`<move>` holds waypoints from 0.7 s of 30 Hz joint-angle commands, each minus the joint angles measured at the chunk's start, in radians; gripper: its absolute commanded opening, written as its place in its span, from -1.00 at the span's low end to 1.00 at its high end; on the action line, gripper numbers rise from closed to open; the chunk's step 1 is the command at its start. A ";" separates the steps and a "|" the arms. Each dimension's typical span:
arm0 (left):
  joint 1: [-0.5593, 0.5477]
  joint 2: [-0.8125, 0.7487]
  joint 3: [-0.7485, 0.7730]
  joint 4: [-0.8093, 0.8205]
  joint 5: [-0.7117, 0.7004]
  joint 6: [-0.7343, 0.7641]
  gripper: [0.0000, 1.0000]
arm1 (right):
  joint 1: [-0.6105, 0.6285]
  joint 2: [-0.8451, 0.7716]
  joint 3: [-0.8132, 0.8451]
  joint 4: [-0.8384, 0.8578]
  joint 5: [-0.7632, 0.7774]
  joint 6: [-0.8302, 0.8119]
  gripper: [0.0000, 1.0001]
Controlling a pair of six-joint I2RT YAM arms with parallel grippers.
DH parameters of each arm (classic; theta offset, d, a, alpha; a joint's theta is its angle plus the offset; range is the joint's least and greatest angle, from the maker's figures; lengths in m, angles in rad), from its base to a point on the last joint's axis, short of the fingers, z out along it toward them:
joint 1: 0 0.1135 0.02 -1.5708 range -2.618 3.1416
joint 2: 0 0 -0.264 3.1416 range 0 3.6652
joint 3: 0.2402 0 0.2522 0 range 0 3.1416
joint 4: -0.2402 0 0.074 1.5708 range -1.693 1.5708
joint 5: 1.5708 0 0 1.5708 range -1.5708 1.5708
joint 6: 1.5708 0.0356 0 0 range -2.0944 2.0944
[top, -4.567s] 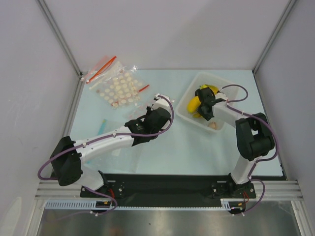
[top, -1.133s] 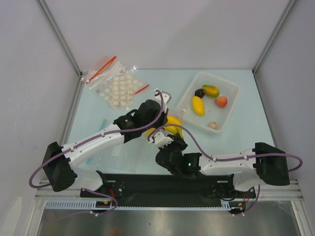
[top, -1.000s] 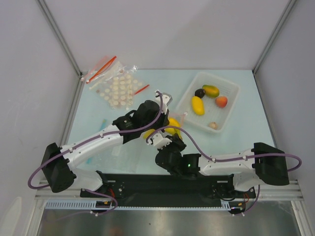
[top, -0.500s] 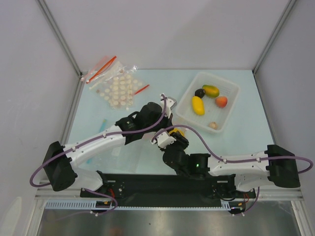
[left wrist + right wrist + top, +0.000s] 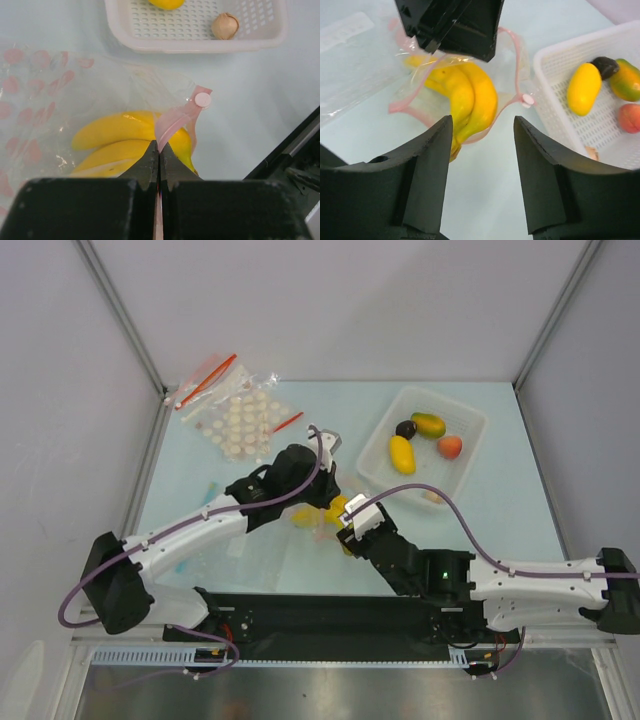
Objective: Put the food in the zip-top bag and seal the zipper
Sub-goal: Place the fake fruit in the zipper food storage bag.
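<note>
Right wrist view, loading step: the banana [image 5: 470, 97] lies at frame centre, mostly inside the bag [image 5: 45, 87]; the zipper [image 5: 172, 122] is clamped by the left gripper [image 5: 159, 150]; the jaws of the right gripper [image 5: 482, 127] are apart and empty; next, the banana's protruding end should be tucked into the bag.
</note>
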State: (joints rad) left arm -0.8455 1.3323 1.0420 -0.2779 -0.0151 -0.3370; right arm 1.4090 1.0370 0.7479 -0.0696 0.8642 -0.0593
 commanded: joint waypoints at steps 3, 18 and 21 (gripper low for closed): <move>0.023 -0.094 -0.016 0.045 -0.106 -0.025 -0.99 | -0.041 -0.019 -0.028 -0.047 -0.204 0.084 0.15; 0.023 -0.265 -0.077 0.059 -0.161 -0.046 -0.99 | -0.064 0.238 0.022 -0.019 -0.297 0.062 0.21; 0.022 -0.271 -0.082 0.062 -0.145 -0.050 -0.99 | -0.062 0.245 0.027 -0.018 -0.274 0.062 0.01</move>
State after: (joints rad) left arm -0.8280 1.0943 0.9615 -0.2699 -0.1787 -0.3660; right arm 1.3502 1.2785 0.7300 -0.1078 0.5621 0.0025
